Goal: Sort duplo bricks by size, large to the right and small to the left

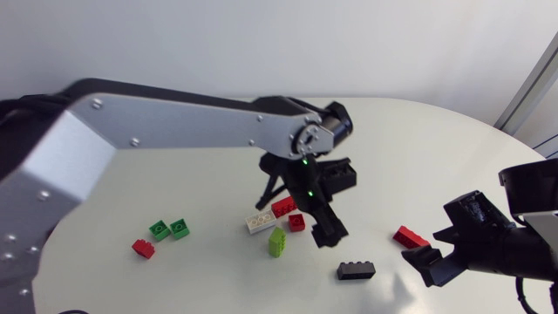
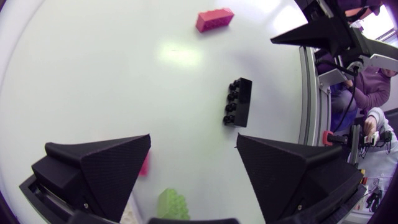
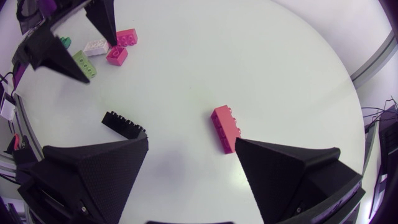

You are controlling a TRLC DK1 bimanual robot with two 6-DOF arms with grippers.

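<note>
Three small bricks (image 1: 159,229) lie left; red brick (image 1: 410,236) and black brick (image 1: 356,270) right. Centre cluster (image 1: 282,208) we judge unsorted. Both jaws wide, empty.

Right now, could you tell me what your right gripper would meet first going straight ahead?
Most likely the long red brick, lying just ahead of its open fingers, though depth is unclear.

White glossy worktop (image 1: 418,148), rounded edge, evenly lit; soft glare patch (image 2: 180,55) ahead of the left claw (image 2: 193,142).
</note>
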